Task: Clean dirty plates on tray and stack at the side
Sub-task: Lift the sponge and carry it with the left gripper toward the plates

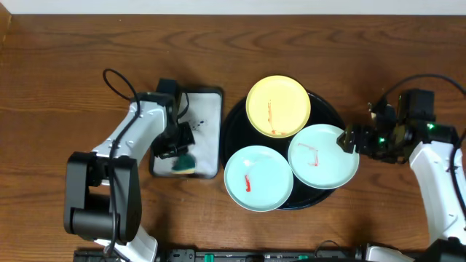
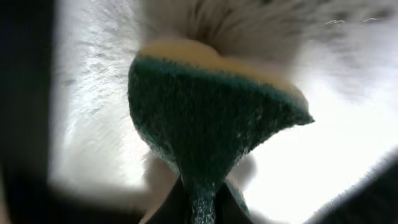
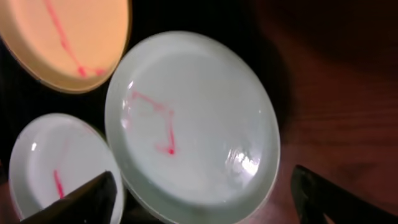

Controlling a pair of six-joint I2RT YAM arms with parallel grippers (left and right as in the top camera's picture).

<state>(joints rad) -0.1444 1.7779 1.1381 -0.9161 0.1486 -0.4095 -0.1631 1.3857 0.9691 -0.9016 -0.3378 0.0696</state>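
A yellow plate [image 1: 278, 105] and two mint-blue plates, right one [image 1: 323, 156] and front one [image 1: 258, 178], lie on the black tray [image 1: 234, 124], all with red smears. My left gripper [image 1: 177, 151] is shut on a green and yellow sponge [image 1: 183, 164] over the grey sponge tray [image 1: 206, 120]; the sponge [image 2: 205, 124] fills the left wrist view, pinched at its lower end. My right gripper [image 1: 348, 140] is open at the right mint plate's right edge. In the right wrist view that plate [image 3: 193, 127] lies between my spread fingers [image 3: 205, 199], with the yellow plate [image 3: 68, 40] and other mint plate [image 3: 53, 165] beyond.
Brown wooden table [image 1: 65, 65] all round. The sponge tray stands just left of the black tray. Cables run from both arms. The table's front edge lies close below the plates.
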